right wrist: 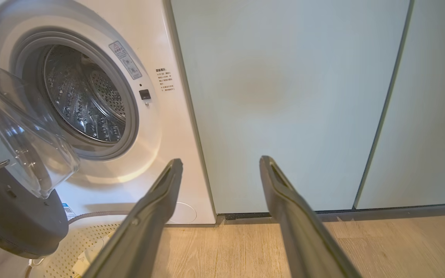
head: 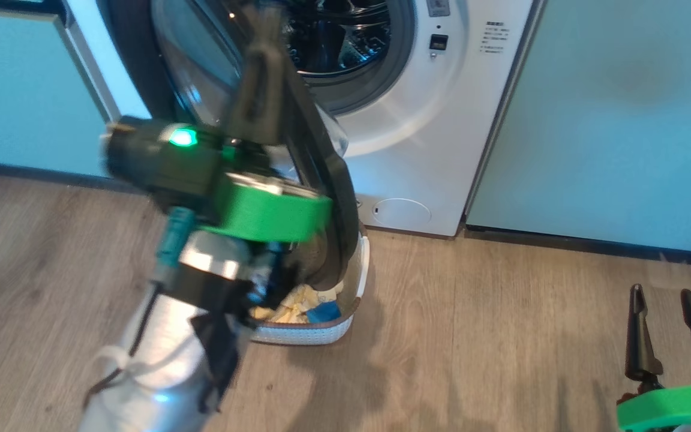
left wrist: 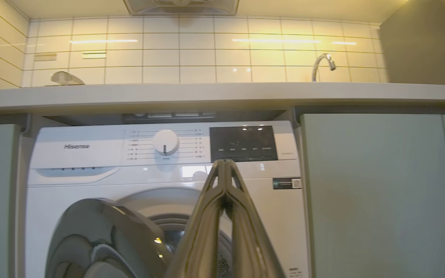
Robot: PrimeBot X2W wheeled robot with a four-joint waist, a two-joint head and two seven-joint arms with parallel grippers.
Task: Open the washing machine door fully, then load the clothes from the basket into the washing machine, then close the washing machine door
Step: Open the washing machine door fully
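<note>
The washing machine [head: 435,150] stands between pale green cabinets [head: 609,120], and its steel drum [right wrist: 83,100] is in plain sight. The washing machine door [head: 335,186] is swung out toward the robot's left, and in the head view its black rim hangs over the basket [head: 315,335], which sits on the wooden floor [head: 501,336] just before the machine.

I judge that the first step, the full opening, is the one in hand, because the door seems not yet wide enough. The left gripper [left wrist: 224,164] is lifted in front of the door with its two fingers pressed together at the tips and nothing between them. The head view is blurred there, so I cannot tell if it touches the door. The right gripper [head: 662,294] waits low at the right, well apart from the basket, with its fingers spread wide and empty.

The next move probably calls for pushing the door further to the left, until it no longer covers the basket. Only then is there free way down to the clothes [head: 291,311], which lie inside the basket.

By count I see one machine, one door, one basket, two grippers, and one cream-yellow bundle with one blue piece [head: 323,312].
</note>
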